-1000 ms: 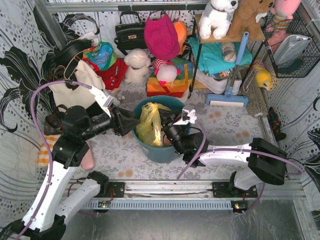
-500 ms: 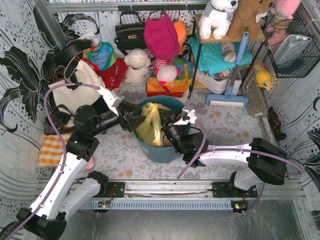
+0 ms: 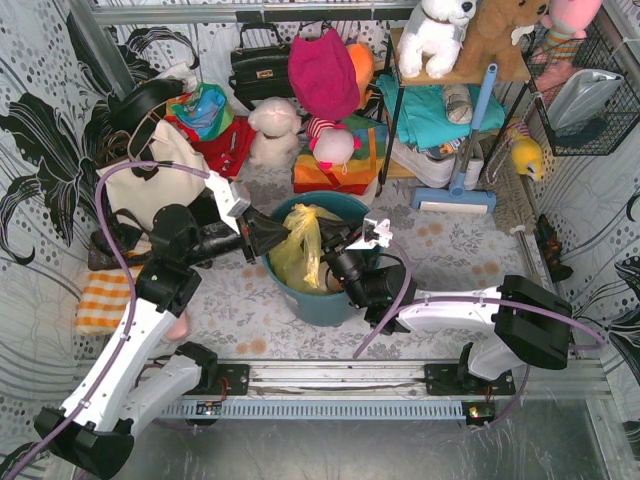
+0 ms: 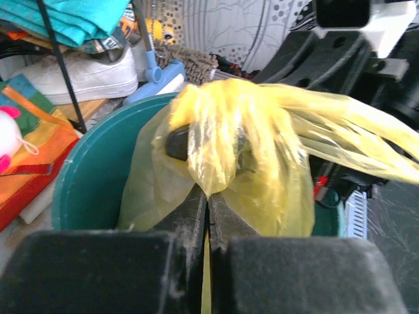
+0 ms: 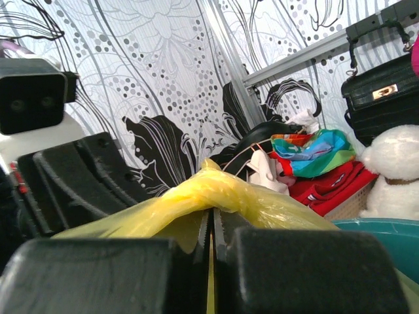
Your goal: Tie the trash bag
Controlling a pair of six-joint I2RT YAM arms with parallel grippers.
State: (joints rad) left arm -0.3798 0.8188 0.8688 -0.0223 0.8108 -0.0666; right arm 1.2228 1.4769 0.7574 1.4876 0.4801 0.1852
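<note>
Bag (image 3: 300, 245) sat inside the teal bin (image 3: 335, 305) on the counter (image 3: 455, 245), with its yellow top gathered above the rim. The left hand (image 3: 280, 230) was closed on a fold of the bag from the left side. The right hand (image 3: 332, 252) was closed on a twisted fold from the right side.

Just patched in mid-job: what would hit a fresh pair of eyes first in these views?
The translucent yellow-green plastic trash bag stands out, rising bunched from the round teal plastic bin at the middle of the table. The left arm's fingers and the right arm's fingers are both shut on its gathered top, from opposite sides. Behind, a white plush dog sits on the shelf at back right.
</note>
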